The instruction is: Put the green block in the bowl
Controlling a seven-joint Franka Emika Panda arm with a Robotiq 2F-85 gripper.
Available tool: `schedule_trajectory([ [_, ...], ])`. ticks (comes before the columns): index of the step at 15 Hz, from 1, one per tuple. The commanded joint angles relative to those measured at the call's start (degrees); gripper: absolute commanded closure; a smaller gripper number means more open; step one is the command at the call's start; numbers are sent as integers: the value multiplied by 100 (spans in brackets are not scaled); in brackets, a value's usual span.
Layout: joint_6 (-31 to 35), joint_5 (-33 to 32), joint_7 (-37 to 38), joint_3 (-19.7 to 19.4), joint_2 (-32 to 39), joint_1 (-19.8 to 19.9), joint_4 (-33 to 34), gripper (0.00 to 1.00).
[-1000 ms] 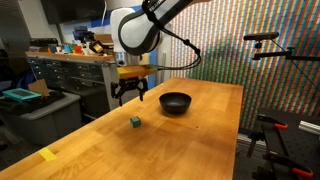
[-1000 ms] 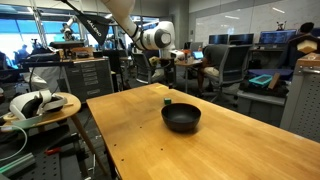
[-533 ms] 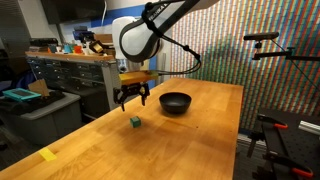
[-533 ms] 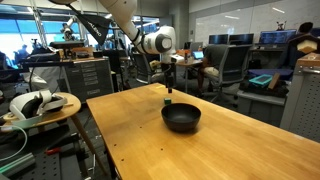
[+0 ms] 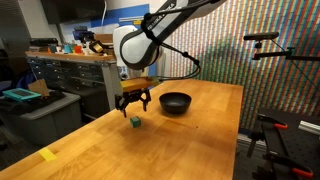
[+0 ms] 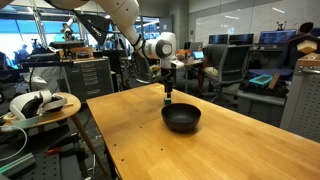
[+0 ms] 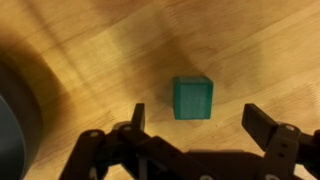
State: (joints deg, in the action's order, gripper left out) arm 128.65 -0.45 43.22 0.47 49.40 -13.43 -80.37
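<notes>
Down it comes! In the wrist view the black fingers are spread wide, one either side of the tiny dark-green cube at centre frame, neither touching it. The cube sits flat on the pale wooden table, and the rim of the round matte-black bowl shows at the left edge. In an exterior view the arm has dropped lower than a second ago and is now just above the cube. The bowl waits to the right. The approach isn't done yet; further lowering, closing, lifting and carrying remain.
</notes>
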Motion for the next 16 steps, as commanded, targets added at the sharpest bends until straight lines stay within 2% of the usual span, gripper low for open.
schedule_trajectory([
  [1, -225, 201, -254, 44, 314, 43, 447, 0],
  [8, -576, 258, -539, 72, 591, 60, 755, 0],
  [10, -724, 292, -648, 83, 649, 72, 854, 28],
  [16, -990, 355, -869, 77, 775, 72, 1106, 74],
])
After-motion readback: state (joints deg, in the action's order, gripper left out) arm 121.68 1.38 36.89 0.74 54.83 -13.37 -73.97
